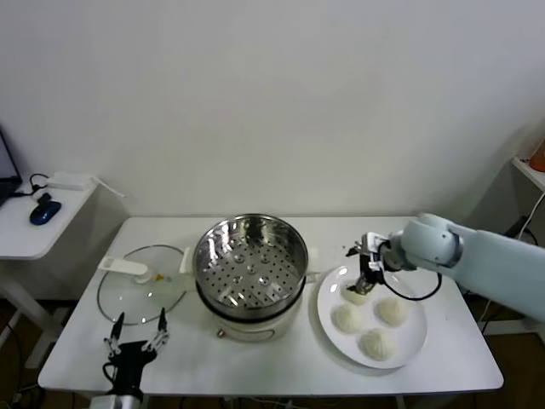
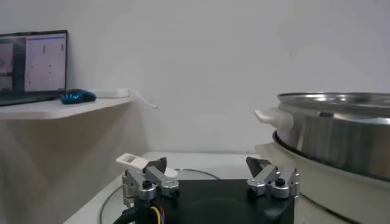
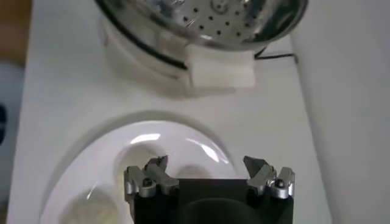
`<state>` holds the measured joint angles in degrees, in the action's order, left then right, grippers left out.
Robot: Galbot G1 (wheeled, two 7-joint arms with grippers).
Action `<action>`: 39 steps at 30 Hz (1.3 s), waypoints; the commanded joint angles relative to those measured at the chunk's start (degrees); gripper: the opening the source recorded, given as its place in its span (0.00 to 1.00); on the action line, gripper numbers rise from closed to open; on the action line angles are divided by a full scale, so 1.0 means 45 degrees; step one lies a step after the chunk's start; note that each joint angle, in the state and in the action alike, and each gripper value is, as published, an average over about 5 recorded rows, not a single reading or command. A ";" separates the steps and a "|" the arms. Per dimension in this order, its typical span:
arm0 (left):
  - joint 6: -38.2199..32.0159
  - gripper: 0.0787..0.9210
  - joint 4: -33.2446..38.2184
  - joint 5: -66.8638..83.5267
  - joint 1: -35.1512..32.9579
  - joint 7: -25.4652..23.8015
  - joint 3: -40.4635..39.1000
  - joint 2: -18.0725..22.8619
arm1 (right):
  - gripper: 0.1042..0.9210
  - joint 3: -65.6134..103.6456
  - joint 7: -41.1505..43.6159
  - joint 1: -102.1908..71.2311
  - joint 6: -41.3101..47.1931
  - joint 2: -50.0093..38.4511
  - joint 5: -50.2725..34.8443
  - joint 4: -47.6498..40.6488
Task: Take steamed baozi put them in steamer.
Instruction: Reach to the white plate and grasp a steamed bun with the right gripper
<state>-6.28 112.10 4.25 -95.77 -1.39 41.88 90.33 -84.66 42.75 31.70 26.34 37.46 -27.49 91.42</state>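
A white table (image 1: 255,358) seen from above. At seven o'clock, the left gripper (image 1: 134,333) rests idle with fingers spread wide, just in front of a glass lid (image 1: 140,294). At centre stands the steamer (image 1: 250,266), its perforated tray bare. At three o'clock, a white plate (image 1: 410,345) carries four steamed baozi (image 1: 377,343). The right gripper (image 1: 363,287) hangs with fingers wide apart directly over the rear-left bun, which lies beneath them.

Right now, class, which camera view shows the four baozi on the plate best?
The head view: all four baozi sit on the white plate, with the open right gripper over the rear-left one. The right wrist view catches only parts of three buns past the fingers. The left wrist view shows none.
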 commanded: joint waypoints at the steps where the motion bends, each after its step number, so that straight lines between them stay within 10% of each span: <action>1: 0.0002 0.88 -0.0141 0.0018 0.0025 -0.0012 0.0040 -0.0041 | 0.88 -0.4515 0.1867 0.3710 -0.1267 0.1549 -0.0491 -0.1601; 39: 0.0009 0.88 -0.0524 -0.0278 -0.0022 -0.0147 0.0351 -0.0237 | 0.88 0.0081 0.0473 -0.2702 -0.0278 0.2851 0.1470 -0.4415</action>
<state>-6.21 109.77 3.11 -95.81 -2.04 43.47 89.22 -86.09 45.19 21.81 25.10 49.74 -21.98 72.84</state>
